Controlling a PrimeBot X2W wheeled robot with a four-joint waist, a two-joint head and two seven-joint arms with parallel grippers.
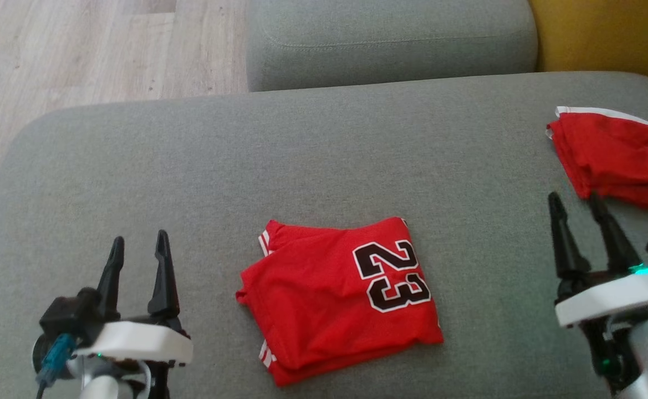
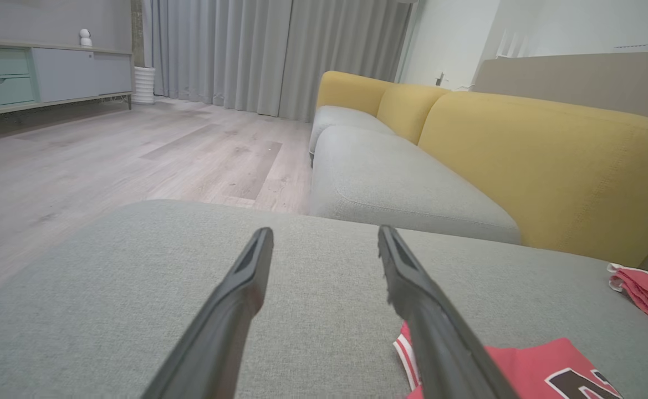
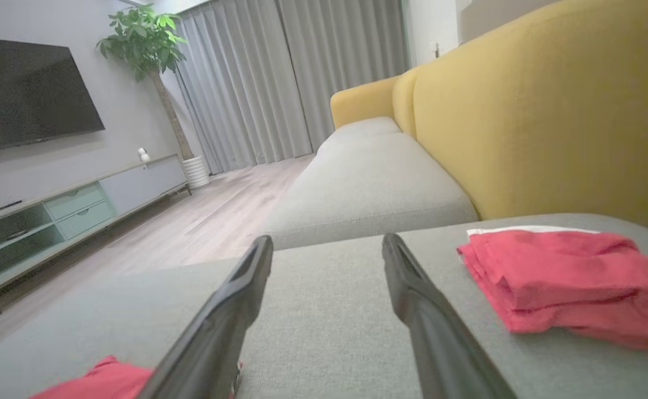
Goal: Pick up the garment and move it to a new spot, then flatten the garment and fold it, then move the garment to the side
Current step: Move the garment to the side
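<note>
Floor [image 1: 80,50]: pale wood planks, beyond the far-left edge of the seat in the head view.
Grey seat [image 1: 190,166]: broad woven cushion, bears both red pieces; a second grey cushion [image 1: 390,39] butts against its far side.
Yellow backrest [image 2: 551,166]: rises along the right of the seats in both wrist views.
Curtains [image 2: 246,50]: grey, drawn, floor-length, on the far wall.
Television [image 3: 19,94]: dark screen, hangs on the wall above a low cabinet [image 3: 80,205] with pale green drawers.
Plant [image 3: 141,39]: leafy, tall thin trunk, stands in a white pot by the curtains.
Red jersey [image 1: 324,299]: lies folded into a rough rectangle in the middle of the seat, between the two arms; black "23" edged in white faces up, white stripes show at its left edge.
Red garment [image 1: 612,155]: lies folded at the far right of the seat, white trim along its far edge, well apart from the jersey.
Left gripper [image 1: 139,239]: fingers spread apart, clasps nothing, hangs over bare grey cloth left of the jersey.
Right gripper [image 1: 574,197]: fingers spread apart, clasps nothing, tips near the garment's near-left corner; grey cloth between the fingers in its wrist view.
</note>
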